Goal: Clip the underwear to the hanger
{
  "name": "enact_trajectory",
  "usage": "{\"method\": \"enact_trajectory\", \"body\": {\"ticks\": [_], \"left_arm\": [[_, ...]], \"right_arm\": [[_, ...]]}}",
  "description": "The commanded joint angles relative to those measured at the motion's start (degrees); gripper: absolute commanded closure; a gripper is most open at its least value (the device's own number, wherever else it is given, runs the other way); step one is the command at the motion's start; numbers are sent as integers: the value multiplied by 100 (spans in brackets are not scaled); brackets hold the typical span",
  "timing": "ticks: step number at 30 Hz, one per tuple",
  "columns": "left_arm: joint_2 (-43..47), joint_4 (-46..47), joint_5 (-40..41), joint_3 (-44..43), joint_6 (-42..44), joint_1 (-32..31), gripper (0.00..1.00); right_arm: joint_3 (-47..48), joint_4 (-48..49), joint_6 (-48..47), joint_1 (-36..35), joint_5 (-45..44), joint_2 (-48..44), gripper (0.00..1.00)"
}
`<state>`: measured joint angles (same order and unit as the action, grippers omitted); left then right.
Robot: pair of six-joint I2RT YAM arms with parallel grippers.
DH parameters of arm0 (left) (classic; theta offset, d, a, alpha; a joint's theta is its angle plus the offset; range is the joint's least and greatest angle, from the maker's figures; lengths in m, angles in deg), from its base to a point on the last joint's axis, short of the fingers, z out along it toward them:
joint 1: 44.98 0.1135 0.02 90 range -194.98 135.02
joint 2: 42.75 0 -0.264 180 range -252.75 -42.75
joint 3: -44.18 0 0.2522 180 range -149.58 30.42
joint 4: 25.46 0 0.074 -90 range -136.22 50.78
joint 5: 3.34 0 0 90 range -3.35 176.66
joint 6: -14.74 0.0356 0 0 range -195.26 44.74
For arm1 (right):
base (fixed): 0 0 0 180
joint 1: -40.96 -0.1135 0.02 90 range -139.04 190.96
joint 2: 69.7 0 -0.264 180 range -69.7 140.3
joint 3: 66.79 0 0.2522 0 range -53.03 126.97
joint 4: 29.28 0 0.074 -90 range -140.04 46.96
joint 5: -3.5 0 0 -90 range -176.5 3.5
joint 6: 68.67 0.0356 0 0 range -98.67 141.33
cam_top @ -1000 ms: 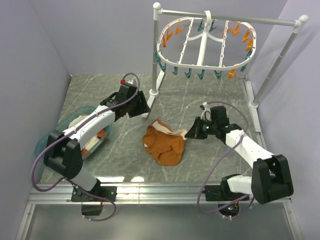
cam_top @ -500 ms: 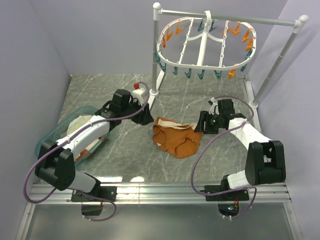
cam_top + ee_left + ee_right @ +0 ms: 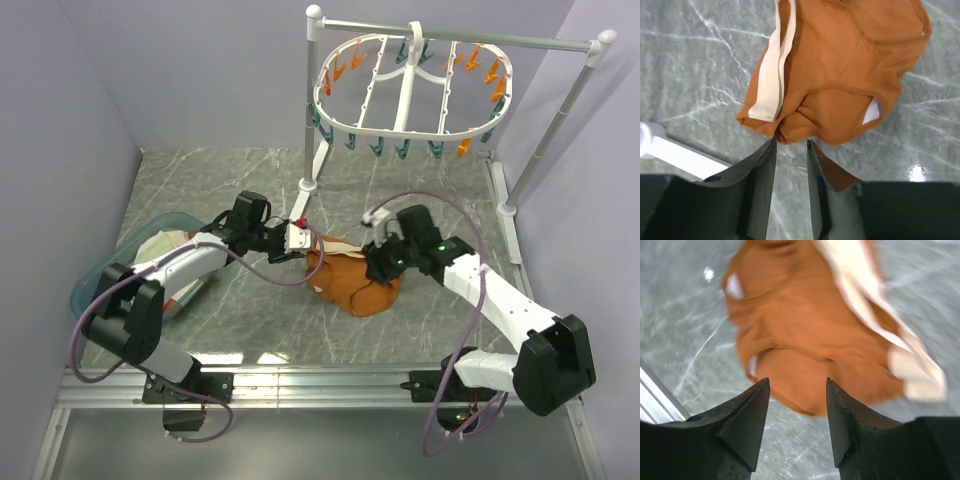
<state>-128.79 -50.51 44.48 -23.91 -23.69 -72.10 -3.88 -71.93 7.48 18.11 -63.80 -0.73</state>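
Note:
The rust-orange underwear point(image 3: 352, 283) with its cream waistband lies crumpled on the marble table, between the two arms. My left gripper point(image 3: 304, 240) sits at its left edge. In the left wrist view the left gripper point(image 3: 791, 144) is open by a narrow gap, its tips just at a fold of the underwear point(image 3: 840, 75), with nothing clamped. My right gripper point(image 3: 373, 268) hovers over the garment's right side. In the right wrist view it point(image 3: 797, 385) is open wide above the underwear point(image 3: 805, 330). The white oval hanger point(image 3: 404, 100), ringed with teal and orange pegs, hangs at the back.
A grey-white pole stand point(image 3: 560, 105) carries the hanger; its left foot point(image 3: 310, 185) stands just behind the left gripper and shows as a white bar point(image 3: 675, 152) in the left wrist view. A teal bin point(image 3: 92, 285) with other garments sits at the left.
The right gripper opened and swung left over the underwear, which slid slightly right. The left arm reached right to the garment's edge, its jaws narrowing.

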Motion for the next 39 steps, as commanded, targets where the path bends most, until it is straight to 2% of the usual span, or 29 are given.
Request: {"method": "enact_trajectory", "body": {"ticks": [1, 5, 8, 12, 15, 20, 24, 28, 31, 32, 34, 35, 36, 39], "left_arm": [[-229, 539, -747, -402, -448, 415, 64], [50, 1356, -942, -211, -2103, 909, 60], [559, 1577, -723, 131, -2562, 1094, 59], [1150, 1226, -599, 343, -2617, 1208, 58], [1572, 1146, -564, 484, -2801, 1287, 57], [2073, 920, -529, 643, -3364, 1428, 56], [2284, 849, -293, 652, -3548, 1428, 54], [2381, 672, -169, 362, -3636, 1428, 48], [2425, 707, -116, 134, -3741, 1428, 36], [2434, 759, -72, 81, -3786, 1428, 27], [2452, 908, -89, 1, -3664, 1428, 22], [2495, 996, -81, 1, -3585, 1428, 4], [2504, 1058, -107, -17, -3506, 1428, 1], [2417, 1409, -283, -130, -3329, 1384, 1]], "right_arm": [[148, 119, -602, -921, -476, 362, 45], [323, 383, -882, -1432, -652, 1047, 45], [578, 393, -1093, -1748, -679, 1785, 45], [1017, 208, -1357, -1951, -644, 2698, 44], [1097, -20, -1602, -2100, -574, 2963, 44], [869, -381, -2129, -2547, -354, 2903, 46], [518, -382, -2351, -2821, -477, 2465, 47], [762, -460, -2202, -2821, -407, 1946, 46], [1018, -390, -1956, -2778, -275, 1191, 43], [1053, -320, -1790, -2751, -266, 963, 43], [1150, -171, -1657, -2550, -266, 330, 41], [1133, -101, -1491, -2444, -266, -81, 38], [1080, 109, -1385, -2269, -205, -312, 36], [869, 506, -1209, -1750, -212, -1147, 31]]}}
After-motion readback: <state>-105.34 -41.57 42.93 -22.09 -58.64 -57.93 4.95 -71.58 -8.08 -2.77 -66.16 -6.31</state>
